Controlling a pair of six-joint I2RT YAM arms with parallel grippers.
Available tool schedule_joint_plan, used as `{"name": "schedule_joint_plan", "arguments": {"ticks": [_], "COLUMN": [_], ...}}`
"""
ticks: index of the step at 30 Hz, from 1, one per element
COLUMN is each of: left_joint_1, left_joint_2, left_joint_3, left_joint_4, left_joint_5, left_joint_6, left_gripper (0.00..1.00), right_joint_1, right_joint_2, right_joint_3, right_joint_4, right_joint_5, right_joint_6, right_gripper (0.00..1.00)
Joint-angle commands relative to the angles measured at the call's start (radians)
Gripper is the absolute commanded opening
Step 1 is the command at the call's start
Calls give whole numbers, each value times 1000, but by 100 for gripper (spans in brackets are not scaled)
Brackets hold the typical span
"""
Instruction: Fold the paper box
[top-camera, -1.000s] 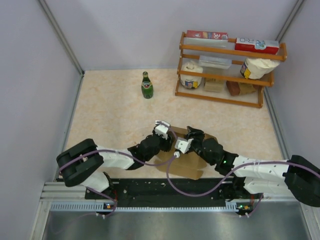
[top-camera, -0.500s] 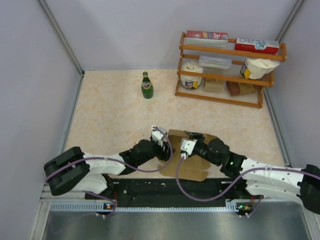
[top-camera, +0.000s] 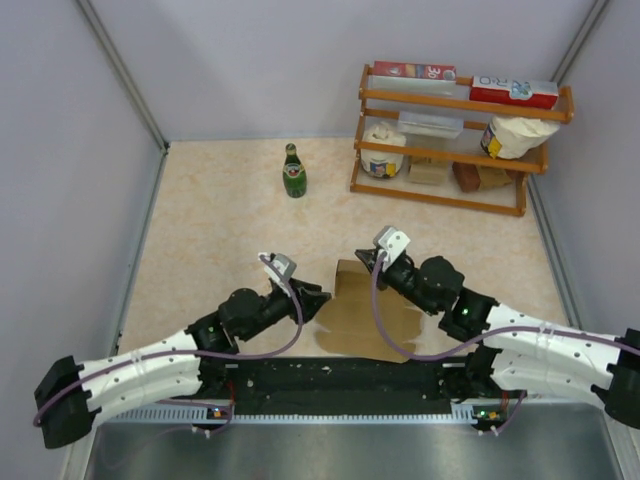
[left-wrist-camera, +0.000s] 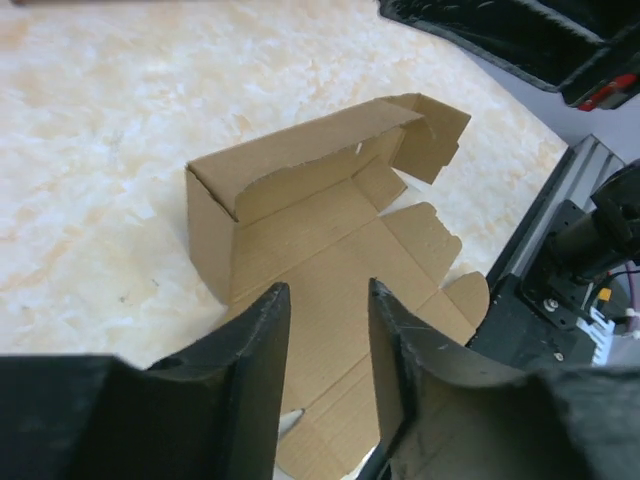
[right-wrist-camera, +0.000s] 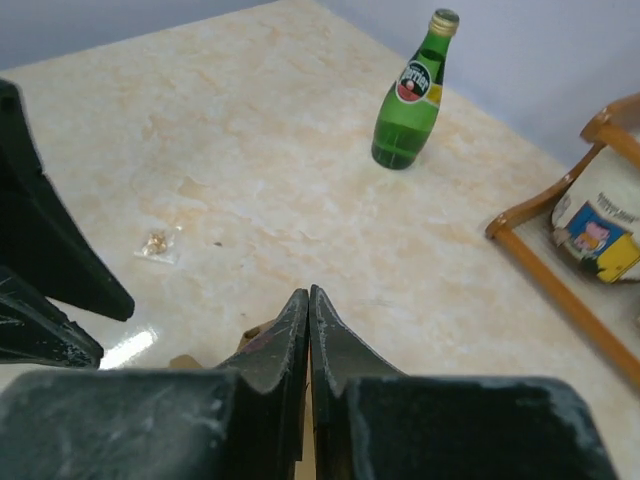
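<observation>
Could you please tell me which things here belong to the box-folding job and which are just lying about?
For the job: cardboard box, left claw, right claw.

Lying about: green bottle, wooden rack, cartons on its top shelf, small wrapper.

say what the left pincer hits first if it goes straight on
Probably the box: its flat panel lies just ahead of the open left pincer, with the raised wall beyond.
</observation>
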Motion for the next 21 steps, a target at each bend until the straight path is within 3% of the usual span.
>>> {"name": "schedule_joint_plan", "arguments": {"ticks": [1,2,4,12,21], "left_joint_1": [-3,-3,-3,-3,-3], "left_joint_2": [-105,-116,-125,-121,-116], "left_joint_3": [-22,-30,-39,-31,-30], "left_joint_4": [-103,-105,-95,-120,-117], "left_joint_5": [-98,-122,-144,-149,-158], "left_joint_6": [-68,-80,-93,-122,-111], "left_gripper": [28,13,0,0,0], "right_joint_1": [-68,-100,-145,-160,-160], "right_joint_2": [78,100,146,267,295], "right_joint_3": [84,87,93,88,36], "right_joint_4": [-65,-69,-72,-78,-105], "right_joint_5": [20,-31,-98,-124,-177], "right_joint_6": [284,317,366,374,391], "right_gripper": [0,0,0,0,0]}}
